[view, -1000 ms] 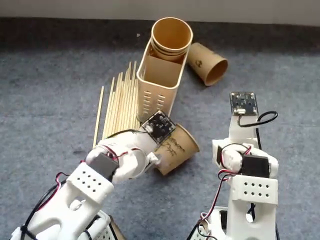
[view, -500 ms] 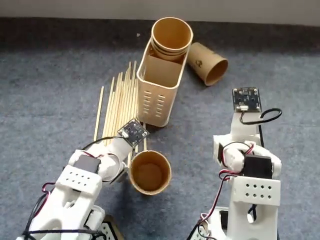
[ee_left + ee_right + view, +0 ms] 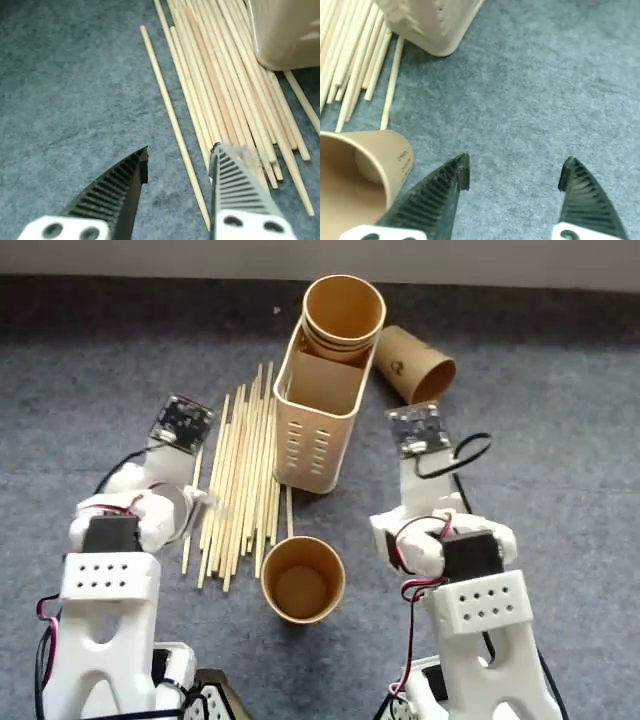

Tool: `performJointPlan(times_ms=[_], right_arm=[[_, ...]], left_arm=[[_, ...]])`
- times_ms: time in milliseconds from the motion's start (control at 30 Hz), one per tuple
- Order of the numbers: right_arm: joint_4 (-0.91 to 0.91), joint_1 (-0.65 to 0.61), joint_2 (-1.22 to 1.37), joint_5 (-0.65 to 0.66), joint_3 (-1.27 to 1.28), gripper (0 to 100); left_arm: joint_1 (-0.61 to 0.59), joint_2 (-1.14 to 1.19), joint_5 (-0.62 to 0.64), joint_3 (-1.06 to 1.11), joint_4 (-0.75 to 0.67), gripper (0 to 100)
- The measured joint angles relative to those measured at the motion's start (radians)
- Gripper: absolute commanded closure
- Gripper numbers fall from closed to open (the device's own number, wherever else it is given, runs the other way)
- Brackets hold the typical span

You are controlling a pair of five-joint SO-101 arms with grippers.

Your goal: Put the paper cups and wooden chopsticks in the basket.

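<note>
The left fingers [image 3: 120, 185] are apart, just above one wooden chopstick [image 3: 165, 100] at the edge of the chopsticks [image 3: 220, 75] on the tabletop [image 3: 60, 75]. The right fingers [image 3: 435, 195] are apart too, near a paper cup [image 3: 355, 170] standing up. The basket [image 3: 318, 410] is beyond, with a second cup [image 3: 415, 365] lying beside it.

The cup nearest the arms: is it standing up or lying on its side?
Standing up. From above, the cup shows its full round rim and its bottom inside.
</note>
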Motion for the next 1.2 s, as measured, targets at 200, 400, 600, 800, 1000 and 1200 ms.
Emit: performJointPlan(times_ms=[200, 400, 600, 800, 1000, 1200], right_arm=[[0.124, -0.153, 0.052, 0.0, -0.183, 71.3], [0.273, -0.206, 0.063, 0.0, -0.348, 71.3], [0.256, -0.288, 0.1, 0.031, -0.264, 71.3], [0.209, -0.292, 0.233, 0.04, -0.249, 71.3], [0.178, -0.292, 0.322, 0.043, -0.241, 71.3], [0.089, -0.292, 0.384, 0.043, -0.143, 71.3]], left_arm=[[-0.118, 0.002, 0.009, -0.075, 0.021, 78], [-0.152, 0.002, 0.009, -0.08, 0.026, 78], [-0.152, 0.002, 0.009, -0.083, 0.026, 78], [-0.175, 0.002, 0.009, -0.083, 0.028, 78], [-0.201, 0.002, 0.009, -0.083, 0.028, 78], [-0.199, 0.002, 0.009, -0.083, 0.028, 78]])
